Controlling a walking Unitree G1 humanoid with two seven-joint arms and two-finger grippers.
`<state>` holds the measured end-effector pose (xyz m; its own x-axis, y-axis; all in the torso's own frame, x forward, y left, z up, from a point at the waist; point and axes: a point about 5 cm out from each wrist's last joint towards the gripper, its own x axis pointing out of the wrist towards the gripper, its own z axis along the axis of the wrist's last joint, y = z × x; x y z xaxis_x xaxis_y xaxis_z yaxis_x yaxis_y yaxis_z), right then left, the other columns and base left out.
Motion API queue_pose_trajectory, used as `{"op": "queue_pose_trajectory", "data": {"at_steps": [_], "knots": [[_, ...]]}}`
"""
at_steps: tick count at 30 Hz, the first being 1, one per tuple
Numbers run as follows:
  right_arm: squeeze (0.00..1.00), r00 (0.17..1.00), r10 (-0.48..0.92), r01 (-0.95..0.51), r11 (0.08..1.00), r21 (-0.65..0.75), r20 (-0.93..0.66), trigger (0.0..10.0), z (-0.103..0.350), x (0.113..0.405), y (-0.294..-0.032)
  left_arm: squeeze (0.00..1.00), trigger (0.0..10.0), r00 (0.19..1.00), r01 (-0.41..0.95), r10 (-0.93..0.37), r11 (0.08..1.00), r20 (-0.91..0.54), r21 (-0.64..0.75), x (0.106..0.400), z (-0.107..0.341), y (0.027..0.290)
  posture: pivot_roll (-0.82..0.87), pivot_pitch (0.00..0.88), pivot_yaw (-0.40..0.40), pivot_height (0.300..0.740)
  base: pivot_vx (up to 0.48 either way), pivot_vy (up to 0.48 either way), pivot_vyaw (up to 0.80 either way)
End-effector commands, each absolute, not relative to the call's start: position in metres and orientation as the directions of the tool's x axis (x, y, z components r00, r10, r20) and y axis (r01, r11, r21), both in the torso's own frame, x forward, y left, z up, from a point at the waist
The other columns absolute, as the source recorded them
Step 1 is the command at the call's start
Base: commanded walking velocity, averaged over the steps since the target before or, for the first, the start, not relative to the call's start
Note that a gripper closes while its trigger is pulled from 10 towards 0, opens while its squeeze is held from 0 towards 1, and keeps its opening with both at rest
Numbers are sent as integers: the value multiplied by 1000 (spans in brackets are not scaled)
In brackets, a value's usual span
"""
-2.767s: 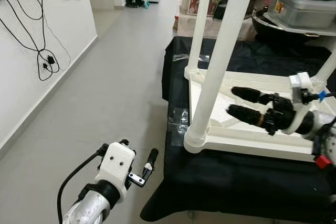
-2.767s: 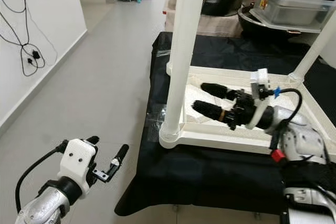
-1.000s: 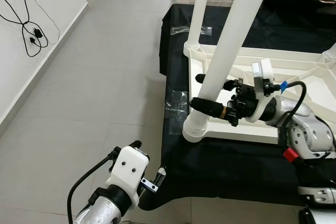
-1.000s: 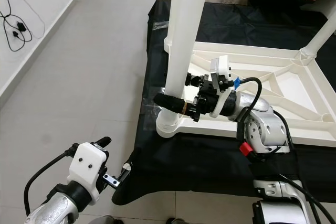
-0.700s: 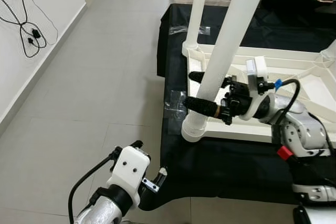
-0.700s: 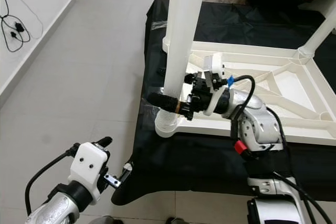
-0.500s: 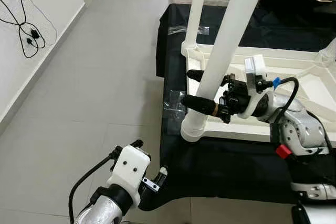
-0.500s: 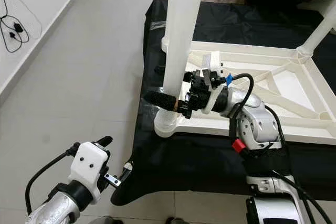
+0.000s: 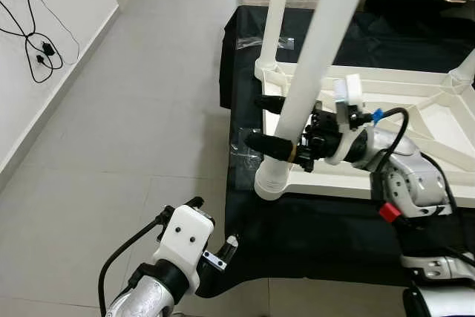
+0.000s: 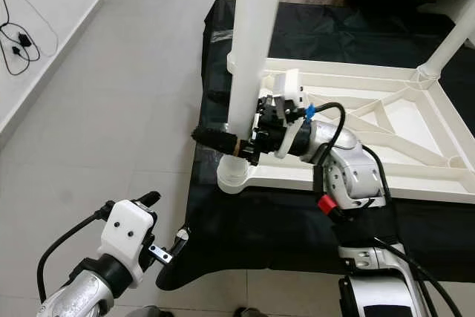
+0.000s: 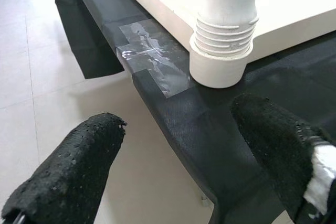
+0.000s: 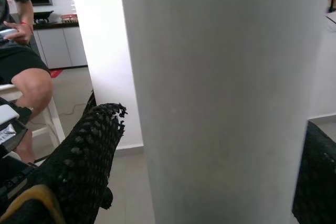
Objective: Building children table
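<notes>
Left eye view: an upturned white table [image 9: 415, 105] lies on a surface draped in black cloth [image 9: 319, 235], its legs pointing up. The right gripper [image 9: 276, 125] reaches across the frame to the near corner leg [image 9: 312, 72], one black finger on each side of it just above the ribbed socket [image 9: 272, 180]; the fingers are spread, and whether they press the leg cannot be told. In the right wrist view the leg [image 12: 220, 93] stands between the two fingers [image 12: 79, 156], and a seated person [image 12: 21, 51] is visible behind. A blue tag marks the cable at the right wrist, a red piece sits lower on the arm; neither carries legible writing.

The left gripper [image 9: 215, 250] hangs low over the grey floor [image 9: 133, 109] beside the cloth's corner, released and holding nothing. Its wrist view looks at the socket [image 11: 223, 51] and a patch of clear tape [image 11: 149, 56] on the cloth. Black cables [image 9: 37, 42] hang on the white wall.
</notes>
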<state>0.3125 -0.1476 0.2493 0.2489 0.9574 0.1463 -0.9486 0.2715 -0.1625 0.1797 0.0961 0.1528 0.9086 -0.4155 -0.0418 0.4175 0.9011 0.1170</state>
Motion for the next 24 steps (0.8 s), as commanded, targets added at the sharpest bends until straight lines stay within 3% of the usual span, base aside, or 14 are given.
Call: {"op": "queue_pose_trajectory", "data": {"at_steps": [1, 2, 3, 18, 24], "knots": [[0, 242, 959, -949, 266, -170, 149, 7373, 249, 313, -143, 0, 10000, 911, 413, -408, 903, -65, 117, 179, 148, 97, 131, 154, -67, 740, 0, 0, 0], [0, 246, 958, -949, 269, -166, 150, 4863, 248, 314, -142, 0, 10000, 911, 412, -407, 903, -65, 117, 179, 149, 97, 131, 154, -67, 740, 0, 0, 0], [0, 251, 956, -947, 275, -164, 150, 0, 247, 314, -141, 0, 10000, 911, 412, -407, 904, -64, 118, 179, 149, 97, 132, 151, -66, 740, 0, 0, 0], [0, 296, 946, -936, 315, -157, 135, 0, 238, 313, -139, 0, 10000, 915, 404, -400, 905, -57, 131, 180, 150, 98, 131, 145, -64, 740, 0, 0, 0], [0, 368, 920, -912, 385, -144, 133, 0, 233, 313, -139, 0, 10000, 918, 396, -393, 908, -50, 139, 182, 151, 100, 129, 145, -60, 740, 0, 0, 0]]}}
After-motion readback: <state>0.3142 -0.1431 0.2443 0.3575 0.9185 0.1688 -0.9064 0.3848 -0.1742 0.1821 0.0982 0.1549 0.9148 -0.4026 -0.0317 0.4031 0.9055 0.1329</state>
